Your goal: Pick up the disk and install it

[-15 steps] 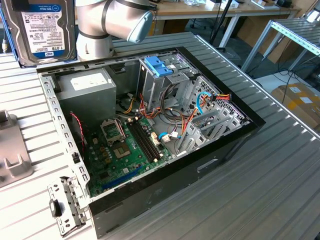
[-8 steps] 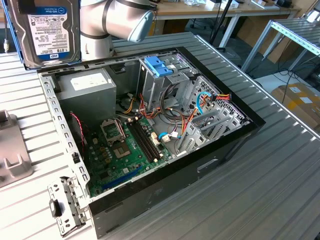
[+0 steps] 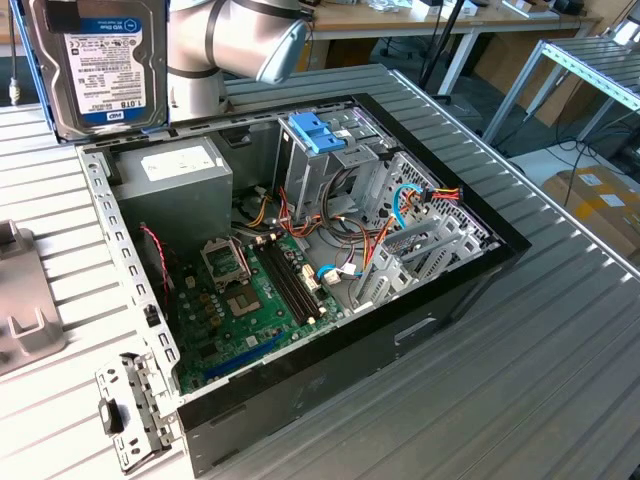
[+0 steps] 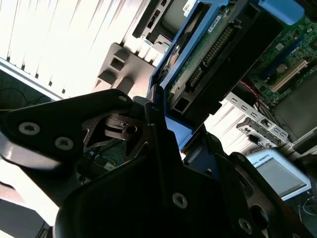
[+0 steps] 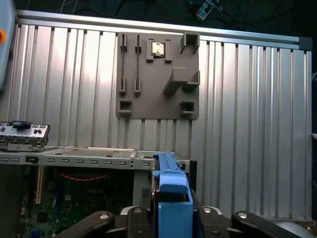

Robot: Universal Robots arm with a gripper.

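Observation:
The disk (image 3: pixel 95 65) hangs in the air at the exterior view's upper left, label side facing the camera, with blue carrier edges along its sides. It is above the rear corner of the open computer case (image 3: pixel 470 290), near the grey power supply (image 3: pixel 175 165). In the second wrist view the disk (image 4: pixel 208 54) shows its circuit board and blue frame, and my gripper (image 4: pixel 181 131) is shut on its end. In the first wrist view the blue carrier (image 5: pixel 173 193) stands between my dark fingers (image 5: pixel 136 218), over the case's edge.
Inside the case are a green motherboard (image 3: pixel 250 300), cable bundles and a drive cage topped by a light-blue bracket (image 3: pixel 315 130). A grey fixture plate (image 5: pixel 157 74) lies on the slatted metal table (image 5: pixel 247 124). A loose metal bracket (image 3: pixel 130 410) lies by the case's near corner.

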